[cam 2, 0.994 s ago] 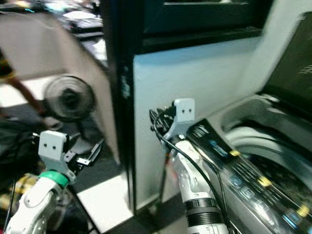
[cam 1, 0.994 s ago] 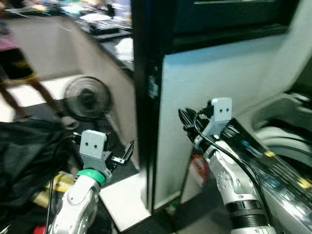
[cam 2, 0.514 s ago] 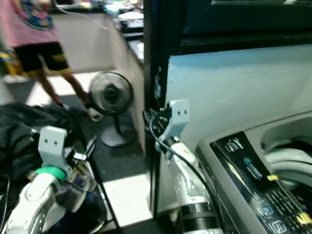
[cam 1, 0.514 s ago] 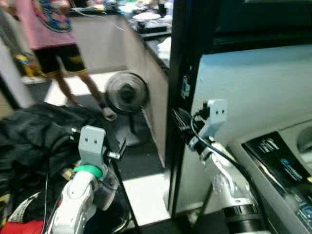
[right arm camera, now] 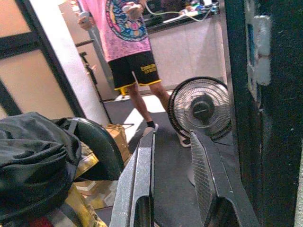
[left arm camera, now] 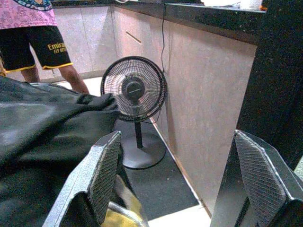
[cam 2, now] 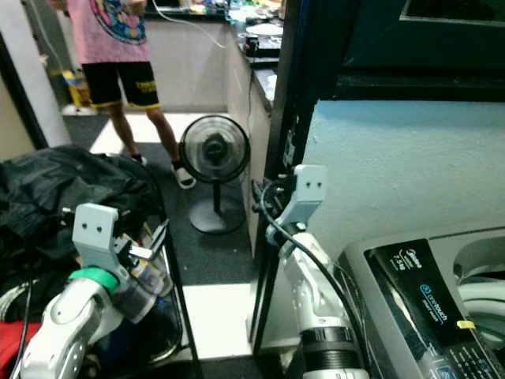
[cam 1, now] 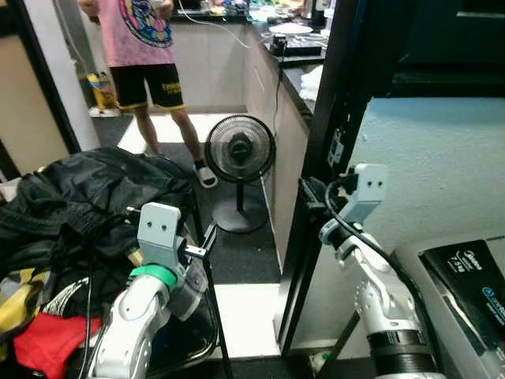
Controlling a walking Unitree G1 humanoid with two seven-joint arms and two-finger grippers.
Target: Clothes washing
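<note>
A heap of laundry lies at the left: black clothes [cam 1: 87,197] on top, with a red cloth [cam 1: 39,343] and yellow fabric lower down, on a black chair [cam 1: 211,316]. My left gripper [cam 1: 207,237] is raised beside the heap with its fingers [left arm camera: 106,165] wide open and nothing between them. The right gripper [cam 1: 309,193] is held up in front of a black door post [cam 1: 331,150], open and holding nothing. The washing machine's control panel [cam 2: 430,296] and part of its tub [cam 2: 485,292] sit at the lower right.
A standing fan [cam 1: 239,150] is on the dark floor mat ahead. A person in a pink shirt and black shorts [cam 1: 146,47] stands beyond it by a counter [cam 1: 292,71]. A pale blue wall [cam 1: 426,174] rises behind the washing machine.
The whole picture has swung left: the washing machine slid off to the right, and the laundry heap, fan and person moved closer to the middle. Both arms keep the same raised pose.
</note>
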